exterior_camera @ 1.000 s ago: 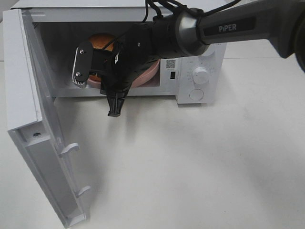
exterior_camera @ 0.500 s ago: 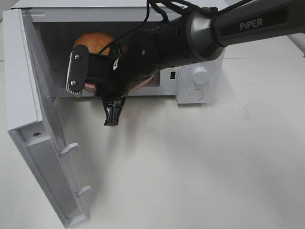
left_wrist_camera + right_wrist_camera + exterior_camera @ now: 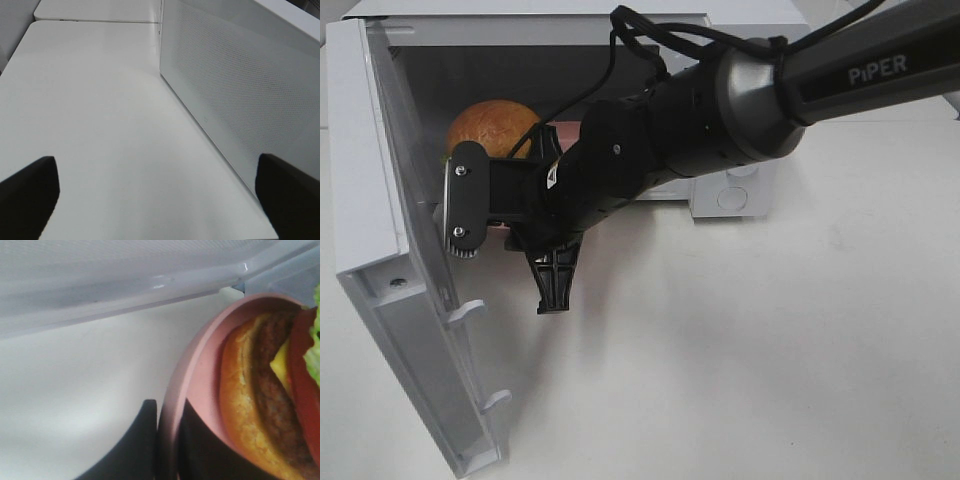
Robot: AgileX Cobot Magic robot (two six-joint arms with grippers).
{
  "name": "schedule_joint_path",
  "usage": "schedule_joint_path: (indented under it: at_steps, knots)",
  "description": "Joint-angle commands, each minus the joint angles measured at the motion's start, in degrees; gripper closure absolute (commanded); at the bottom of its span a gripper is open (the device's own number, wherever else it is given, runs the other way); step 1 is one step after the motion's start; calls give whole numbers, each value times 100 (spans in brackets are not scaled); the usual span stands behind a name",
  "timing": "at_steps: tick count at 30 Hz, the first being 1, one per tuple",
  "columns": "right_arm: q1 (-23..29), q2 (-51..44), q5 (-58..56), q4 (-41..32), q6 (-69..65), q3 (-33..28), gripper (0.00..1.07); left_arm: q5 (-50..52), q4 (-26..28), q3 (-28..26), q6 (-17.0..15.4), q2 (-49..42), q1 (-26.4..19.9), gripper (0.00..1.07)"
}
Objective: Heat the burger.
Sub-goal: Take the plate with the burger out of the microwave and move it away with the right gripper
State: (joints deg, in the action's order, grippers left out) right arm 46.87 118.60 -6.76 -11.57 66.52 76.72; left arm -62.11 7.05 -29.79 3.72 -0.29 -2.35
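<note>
door [image 3: 390,250]: swung open at far left, hinged on the left side of the microwave, inner face toward the counter; two latch hooks on its free edge.
microwave [image 3: 740,195]: white box at back of the counter [image 3: 740,350], cavity open, control panel with a round knob at its right end, mostly covered by the arm.
left gripper [image 3: 160,200]: seen only in left wrist view, two dark fingers [image 3: 30,192] at the picture's lower corners, spread wide, nothing between them; bare counter under them, perforated white microwave wall [image 3: 240,95] just beside.
burger [image 3: 492,128]: golden bun top showing at the left part of the cavity mouth, above the gripper; in right wrist view bun, patty, cheese, tomato and lettuce visible, sitting on the plate.
plate [image 3: 200,375]: pink, round, carries the burger; rim pinched between the right fingers in right wrist view; partly visible in the high view, above the gripper right of the bun and as a thin pink sliver under the gripper.
right gripper [image 3: 510,250]: reaches across from the right to the left side of the cavity opening, fingers narrow and clamped on the plate rim; one finger pointing down toward the counter.
right arm [image 3: 840,70]: dark grey, marked PiPER, enters from upper right, cable looped over it.
</note>
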Motion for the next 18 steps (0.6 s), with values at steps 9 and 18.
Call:
schedule_joint_path:
  at_steps: [9, 18]
  knots:
    - [63, -825, 676, 17, 178, -922, 107, 63, 40, 0, -40, -92, 6, 7]
    - [63, -1352, 905, 23, 332, -1702, 107, 63, 40, 0, -40, -92, 6, 7]
